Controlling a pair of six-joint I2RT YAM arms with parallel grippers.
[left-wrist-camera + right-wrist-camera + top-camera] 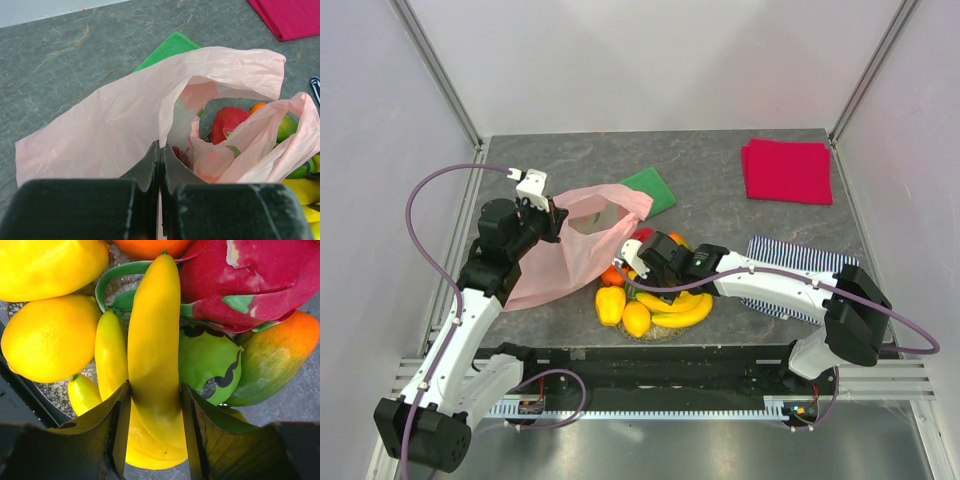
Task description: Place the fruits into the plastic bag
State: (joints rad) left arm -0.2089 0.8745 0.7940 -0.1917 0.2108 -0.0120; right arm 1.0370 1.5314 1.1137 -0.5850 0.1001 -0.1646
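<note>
The pale pink plastic bag (560, 250) lies at the left with its mouth held up and open toward the fruits. My left gripper (552, 212) is shut on the bag's rim (125, 115), its jaws pressed together on the film. A small dark red fruit (177, 152) shows inside the bag. The fruits sit piled on the speckled plate (50, 390). My right gripper (638, 262) is down over the pile. Its fingers (120, 425) press both sides of one yellow banana (155, 340) of the bunch (685, 308). Around it lie a lemon (50, 337), a red dragon fruit (250, 280), a green fruit (207, 360) and a mango (272, 357).
A flat green cloth (652, 188) lies just behind the bag's mouth. A red folded cloth (787, 170) sits at the back right. A blue striped cloth (790, 260) lies under my right forearm. Two yellow fruits (610, 303) sit at the plate's near left side.
</note>
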